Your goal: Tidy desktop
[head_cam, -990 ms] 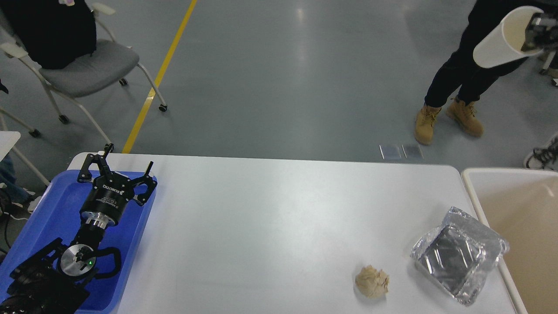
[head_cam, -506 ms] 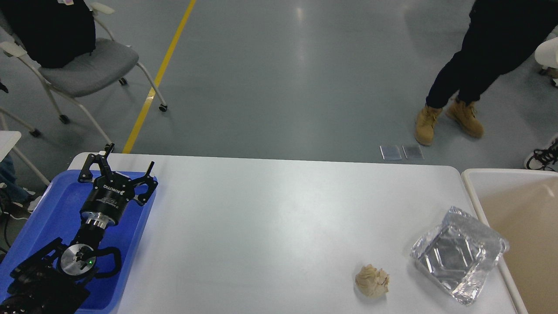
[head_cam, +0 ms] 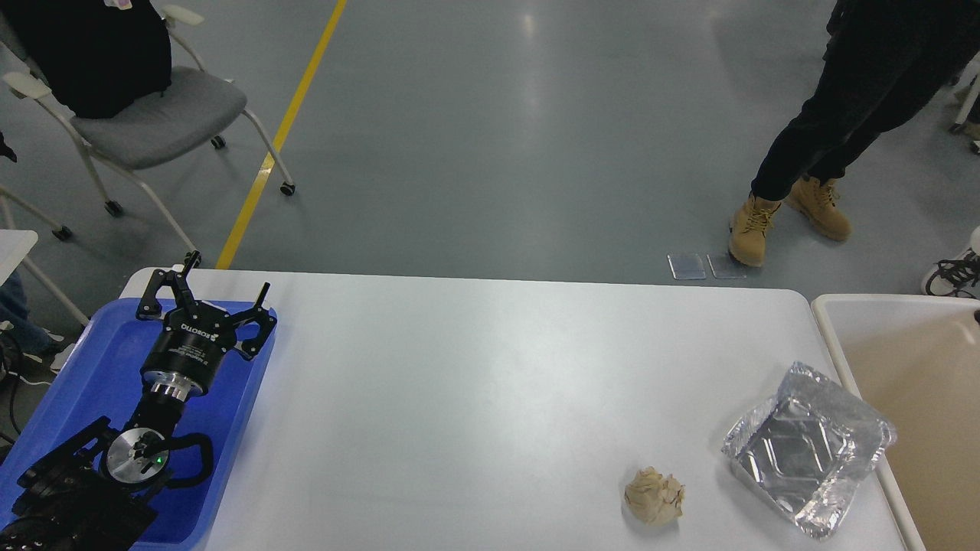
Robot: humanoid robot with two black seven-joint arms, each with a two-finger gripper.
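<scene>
The white desktop (head_cam: pixel 475 383) fills the lower view. A crumpled beige paper ball (head_cam: pixel 653 496) lies near its front right. A silver foil tray (head_cam: pixel 808 446) lies at the right edge, next to the beige bin (head_cam: pixel 911 398). My left gripper (head_cam: pixel 226 277) is open and empty above the far end of the blue tray (head_cam: pixel 92 360) at the left. My right gripper is out of view.
A grey chair (head_cam: pixel 145 115) with a black bag stands beyond the table at the far left. A person in tan boots (head_cam: pixel 788 214) stands on the floor beyond the far right corner. A yellow floor line (head_cam: pixel 283 122) runs away from the table.
The white paper cup held by my right gripper at the top right has gone out of view. The person's feet have shifted slightly. My left arm has not moved.
</scene>
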